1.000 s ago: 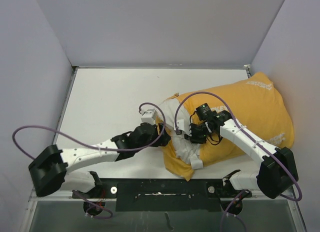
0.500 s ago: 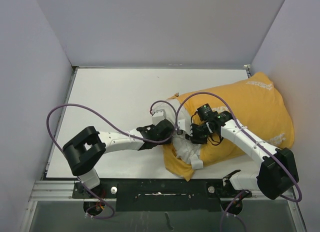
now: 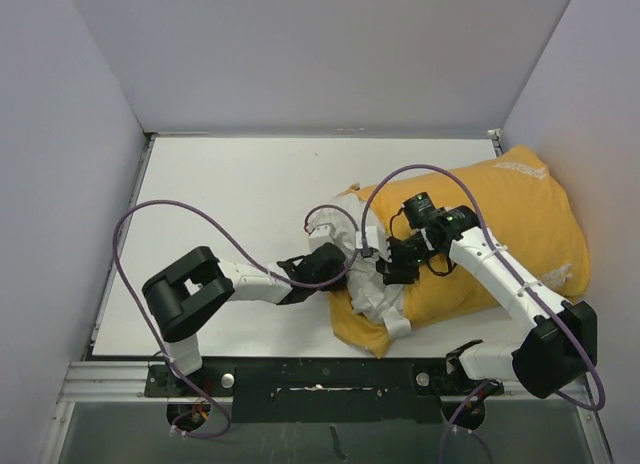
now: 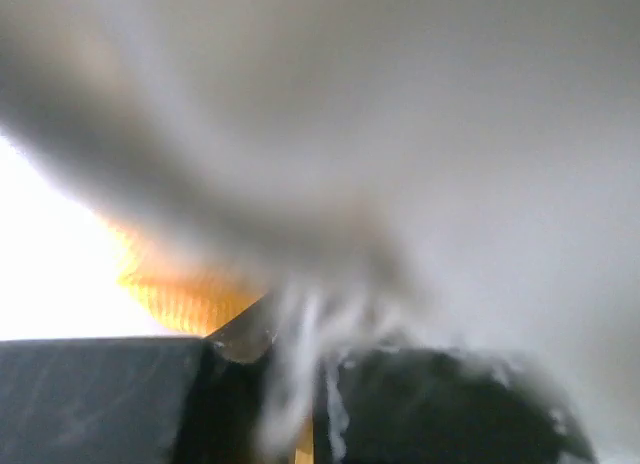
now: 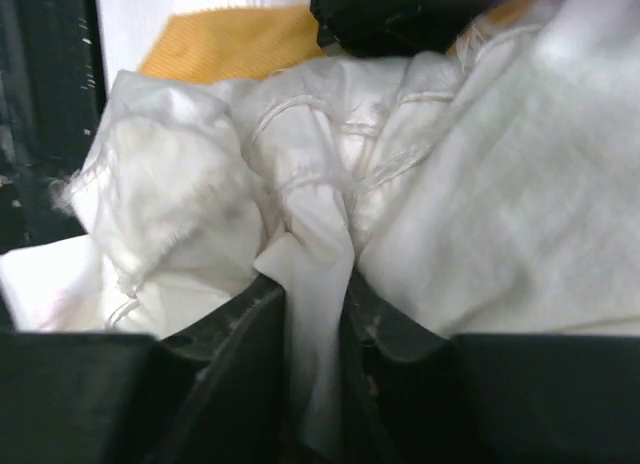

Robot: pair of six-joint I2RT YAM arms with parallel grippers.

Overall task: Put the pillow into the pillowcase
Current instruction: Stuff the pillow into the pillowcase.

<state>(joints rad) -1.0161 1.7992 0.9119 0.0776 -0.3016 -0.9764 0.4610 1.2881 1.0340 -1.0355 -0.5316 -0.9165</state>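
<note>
Left arm has folded in tight since a second ago, elbow swung toward the middle, and its gripper [image 3: 340, 262] has gone from wide open to closed at the pillowcase [image 3: 500, 224] mouth. The right gripper [image 3: 385, 268] has barely shifted. The pillow [image 3: 372, 296] sits mostly inside the case (yellow side up, at the right of the table [image 3: 230, 194]), with only a bunched white end showing at the opening.

Up close, the left jaws are pinched together on a thin strand of white cloth, though that view is badly blurred. The right jaws stand narrowly apart with a fold of the white pillow between them.

The step in hand looks like the last stuffing: getting the leftover corner past the hem. Next, I judge, one gripper should take the yellow hem rather than the pillow and draw it over the bunch while the other pushes inward.
</note>
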